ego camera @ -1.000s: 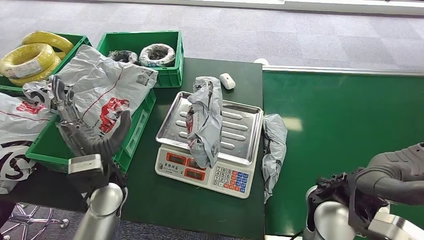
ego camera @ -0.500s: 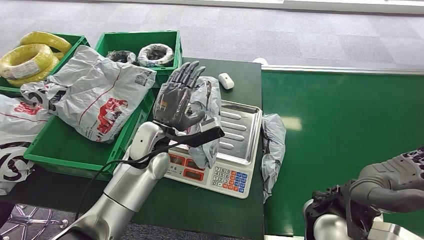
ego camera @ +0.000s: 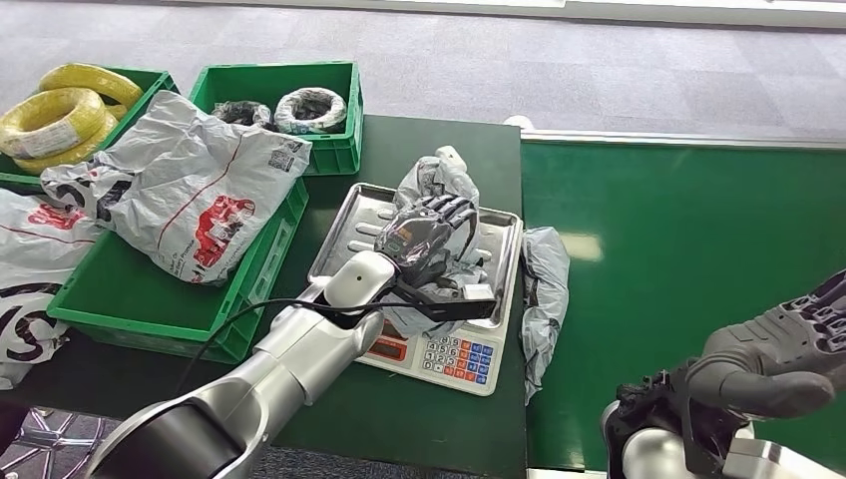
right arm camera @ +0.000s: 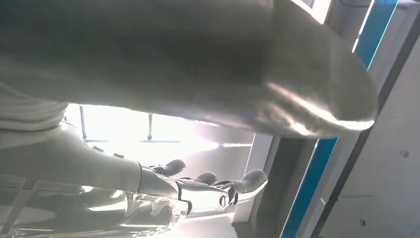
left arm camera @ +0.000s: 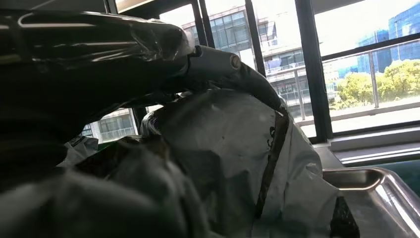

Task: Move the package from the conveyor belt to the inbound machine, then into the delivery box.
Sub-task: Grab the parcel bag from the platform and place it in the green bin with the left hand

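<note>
A small green crate (ego camera: 339, 152) sits at the upper middle of the head view, holding two wrapped coils (ego camera: 311, 108) of dark cable side by side. At the upper left edge, another green crate (ego camera: 152, 78) carries yellow wire coils (ego camera: 62, 115) stacked on each other. A white mouse-like device (ego camera: 451, 155) shows at the far edge of the dark table (ego camera: 399, 409), partly hidden behind grey plastic. At the lower left corner, a metal chair base (ego camera: 40, 424) stands on the grey carpet (ego camera: 599, 70), which fills the top of the frame. In the left wrist view, tall dark-framed windows (left arm camera: 307, 64) show buildings and green trees (left arm camera: 376, 84) outside.
</note>
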`<move>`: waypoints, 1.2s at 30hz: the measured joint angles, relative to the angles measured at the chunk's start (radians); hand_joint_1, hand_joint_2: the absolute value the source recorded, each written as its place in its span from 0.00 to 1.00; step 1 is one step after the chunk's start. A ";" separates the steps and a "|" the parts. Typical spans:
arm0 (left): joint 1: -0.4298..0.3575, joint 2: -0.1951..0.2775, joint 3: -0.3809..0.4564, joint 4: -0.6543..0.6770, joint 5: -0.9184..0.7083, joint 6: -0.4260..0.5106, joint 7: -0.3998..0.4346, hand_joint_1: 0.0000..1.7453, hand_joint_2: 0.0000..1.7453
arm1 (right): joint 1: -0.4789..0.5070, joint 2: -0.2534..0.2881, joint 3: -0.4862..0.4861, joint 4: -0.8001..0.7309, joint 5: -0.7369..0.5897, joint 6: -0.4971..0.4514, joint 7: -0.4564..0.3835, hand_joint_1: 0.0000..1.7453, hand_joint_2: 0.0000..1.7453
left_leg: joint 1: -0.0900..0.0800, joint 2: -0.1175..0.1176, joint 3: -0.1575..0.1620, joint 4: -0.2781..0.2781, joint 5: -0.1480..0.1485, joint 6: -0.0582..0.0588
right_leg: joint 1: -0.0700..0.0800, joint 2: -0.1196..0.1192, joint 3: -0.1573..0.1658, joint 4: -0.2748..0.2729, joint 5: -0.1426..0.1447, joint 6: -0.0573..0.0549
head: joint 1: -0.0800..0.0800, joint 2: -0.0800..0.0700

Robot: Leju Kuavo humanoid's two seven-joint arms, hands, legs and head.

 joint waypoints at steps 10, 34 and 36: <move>-0.006 0.002 -0.029 0.067 0.004 -0.012 -0.017 1.00 1.00 | 0.018 -0.008 0.003 0.007 0.013 0.002 0.000 0.00 0.00 | 0.000 0.000 0.001 0.000 0.000 0.000 | 0.000 0.000 0.002 0.000 0.000 0.000 | 0.000 0.000; -0.113 0.198 0.105 -0.108 -0.136 0.164 0.350 0.94 1.00 | 0.082 0.025 -0.020 -0.007 0.068 0.003 0.000 0.00 0.00 | 0.000 0.000 0.001 0.000 0.001 0.000 | 0.000 0.000 0.000 0.002 0.000 0.000 | 0.000 0.000; -0.121 0.229 0.127 -0.131 -0.139 0.167 0.369 0.94 1.00 | 0.089 0.028 -0.023 -0.012 0.072 0.003 0.000 0.00 0.00 | 0.000 0.000 0.001 0.000 0.001 -0.001 | 0.000 0.000 0.000 0.002 0.000 0.000 | 0.000 0.000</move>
